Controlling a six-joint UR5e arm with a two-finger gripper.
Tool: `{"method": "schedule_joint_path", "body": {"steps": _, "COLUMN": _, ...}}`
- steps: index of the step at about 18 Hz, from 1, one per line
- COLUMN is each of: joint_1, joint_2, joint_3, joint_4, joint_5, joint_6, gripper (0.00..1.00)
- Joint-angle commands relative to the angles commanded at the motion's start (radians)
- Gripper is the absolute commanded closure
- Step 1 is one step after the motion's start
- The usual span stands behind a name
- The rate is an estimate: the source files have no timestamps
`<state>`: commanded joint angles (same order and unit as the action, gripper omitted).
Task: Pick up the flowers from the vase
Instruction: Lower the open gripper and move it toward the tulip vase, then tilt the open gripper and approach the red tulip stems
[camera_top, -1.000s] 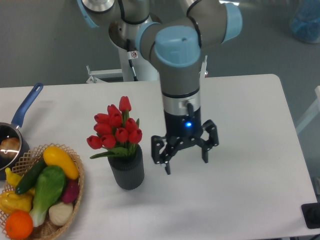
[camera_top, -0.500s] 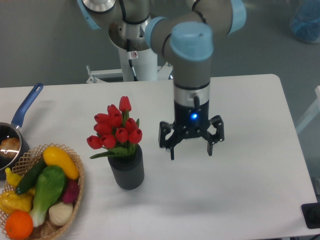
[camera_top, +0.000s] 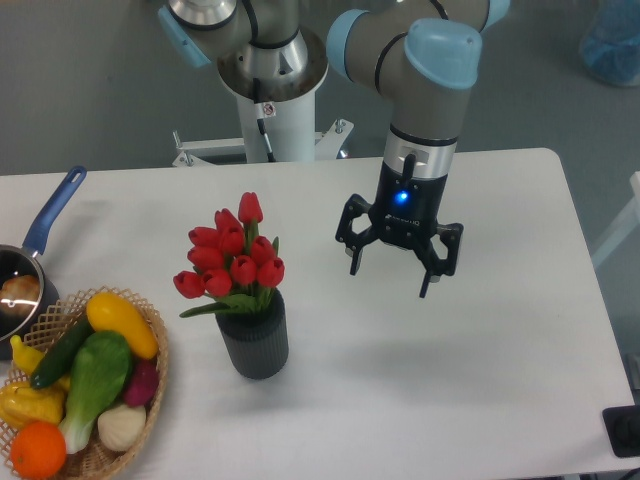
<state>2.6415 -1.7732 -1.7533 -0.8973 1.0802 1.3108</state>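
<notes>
we see a white desk (camera_top: 480, 380). on it stand a dark grey ribbed vase (camera_top: 254, 340), a wicker basket (camera_top: 150, 375) at the front left corner, and a blue-handled saucepan (camera_top: 25, 262) at the left edge.

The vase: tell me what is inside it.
The vase holds the flowers, red tulips whose green leaves spill over its rim. The lower stems and the vase's inside are hidden by its ribbed wall. The gripper is open, off to the side.
</notes>
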Motion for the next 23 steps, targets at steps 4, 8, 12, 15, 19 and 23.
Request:
{"method": "schedule_joint_path", "body": {"steps": 4, "joint_1": 0.0, "joint_2": -0.048, "joint_3": -0.044, "joint_4": -0.023, "joint_5": -0.077, "joint_6": 0.217, "gripper": 0.0}}
{"method": "schedule_joint_path", "body": {"steps": 8, "joint_1": 0.005, "joint_2": -0.04, "joint_3": -0.103, "joint_4": -0.087, "joint_5": -0.115, "joint_6": 0.365, "gripper": 0.0}}
{"method": "schedule_joint_path", "body": {"steps": 12, "joint_1": 0.038, "joint_2": -0.014, "joint_3": -0.155, "joint_4": -0.091, "joint_5": -0.285, "joint_6": 0.416, "gripper": 0.0}}
{"method": "schedule_joint_path", "body": {"steps": 15, "joint_1": 0.092, "joint_2": 0.006, "joint_3": -0.187, "joint_4": -0.117, "joint_5": -0.446, "joint_6": 0.416, "gripper": 0.0}}
{"method": "schedule_joint_path", "body": {"steps": 19, "joint_1": 0.109, "joint_2": 0.003, "joint_3": -0.204, "joint_4": -0.117, "joint_5": -0.511, "joint_6": 0.415, "gripper": 0.0}}
{"method": "schedule_joint_path", "body": {"steps": 23, "joint_1": 0.091, "joint_2": -0.002, "joint_3": -0.203, "joint_4": -0.117, "joint_5": -0.534, "joint_6": 0.404, "gripper": 0.0}}
